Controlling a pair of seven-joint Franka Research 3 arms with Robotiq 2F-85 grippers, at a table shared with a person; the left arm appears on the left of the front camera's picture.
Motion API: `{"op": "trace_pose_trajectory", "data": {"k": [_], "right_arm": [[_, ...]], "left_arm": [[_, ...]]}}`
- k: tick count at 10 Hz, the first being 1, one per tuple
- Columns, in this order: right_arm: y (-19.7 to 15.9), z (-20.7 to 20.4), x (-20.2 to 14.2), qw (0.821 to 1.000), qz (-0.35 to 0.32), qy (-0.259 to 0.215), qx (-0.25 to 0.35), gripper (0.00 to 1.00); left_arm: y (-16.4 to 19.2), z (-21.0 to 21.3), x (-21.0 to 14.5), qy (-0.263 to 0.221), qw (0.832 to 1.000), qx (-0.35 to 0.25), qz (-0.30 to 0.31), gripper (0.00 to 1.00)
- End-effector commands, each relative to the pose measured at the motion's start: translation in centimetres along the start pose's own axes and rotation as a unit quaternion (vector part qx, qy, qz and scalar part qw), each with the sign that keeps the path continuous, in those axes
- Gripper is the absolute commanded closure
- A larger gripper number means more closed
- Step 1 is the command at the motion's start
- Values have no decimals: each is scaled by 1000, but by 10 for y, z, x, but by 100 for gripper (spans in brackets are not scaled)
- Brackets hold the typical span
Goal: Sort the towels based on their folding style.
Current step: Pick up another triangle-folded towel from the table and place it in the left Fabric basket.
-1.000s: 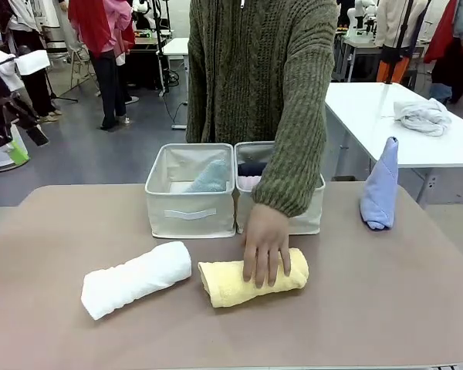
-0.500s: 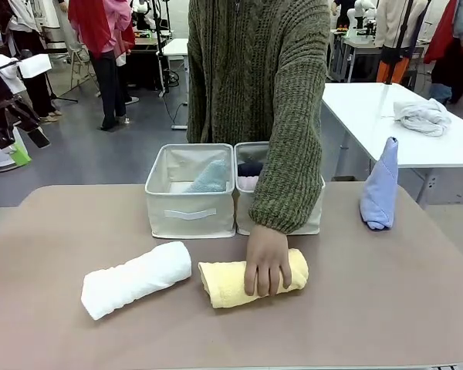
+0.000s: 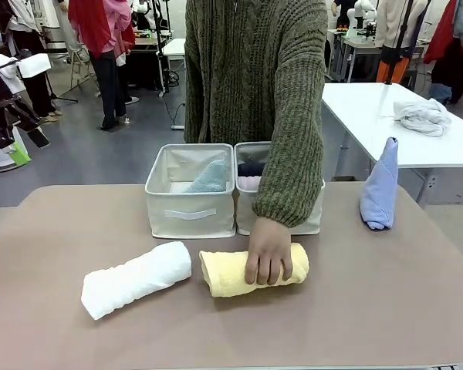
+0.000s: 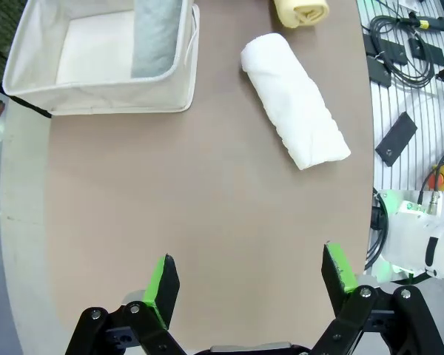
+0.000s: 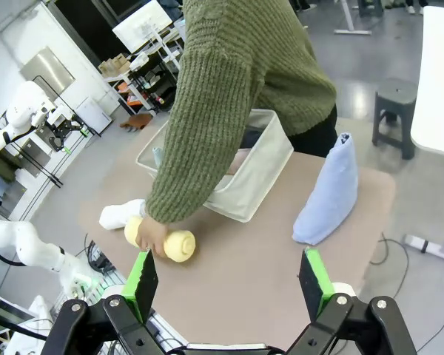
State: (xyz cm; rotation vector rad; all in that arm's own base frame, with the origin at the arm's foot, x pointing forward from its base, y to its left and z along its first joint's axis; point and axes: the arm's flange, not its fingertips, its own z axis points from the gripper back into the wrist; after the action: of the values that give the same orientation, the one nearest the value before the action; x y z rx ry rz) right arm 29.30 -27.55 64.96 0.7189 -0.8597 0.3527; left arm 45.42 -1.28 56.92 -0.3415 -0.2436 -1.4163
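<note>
Six towels, two bins, one hand

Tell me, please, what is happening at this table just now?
A person's hand is on the yellow roll, which lies on the table in front of two bins. The white roll lies beside it, untouched. The blue cone stands near the table's right side. The left bin holds a teal towel; the right bin holds a dark towel and a pink towel. The left gripper and the right gripper are open and hold nothing.
</note>
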Motion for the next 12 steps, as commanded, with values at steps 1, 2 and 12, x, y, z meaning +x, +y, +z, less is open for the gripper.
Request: {"op": "trace_pose_trajectory", "data": {"k": [1,2,12], "right_arm": [[-1,-1,0,1000,7,-12,9,0],[-1,-1,0,1000,7,-12,9,0],[-1,-1,0,1000,7,-12,9,0]], "left_arm": [[-3,2,0,-4,1000,0,-2,0],[-3,2,0,-4,1000,0,-2,0],[20,131,-210,-324,946,27,-12,0]]}}
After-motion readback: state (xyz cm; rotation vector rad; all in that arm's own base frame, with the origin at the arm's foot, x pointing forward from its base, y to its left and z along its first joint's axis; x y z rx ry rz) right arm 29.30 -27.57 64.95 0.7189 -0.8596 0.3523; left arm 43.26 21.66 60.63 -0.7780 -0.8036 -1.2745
